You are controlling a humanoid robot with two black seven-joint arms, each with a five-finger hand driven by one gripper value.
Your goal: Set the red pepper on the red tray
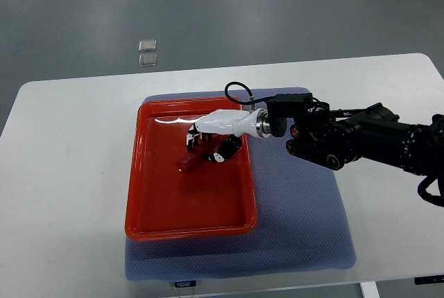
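Red pepper (192, 161) lies inside the red tray (142, 194), toward its far right part. My right hand (216, 138) covers its far-right end, fingers curled around it; its near-left end and middle show.

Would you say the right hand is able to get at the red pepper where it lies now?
Yes, it seems so. The right hand is already over the red pepper inside the red tray, its fingers apparently curled around it, and nothing else lies between them.

The right arm (368, 142) reached in from the right edge, stretched leftward and nearly level. Its white robot hand (211, 138) pointed left, palm down, fingers curled under around something red.
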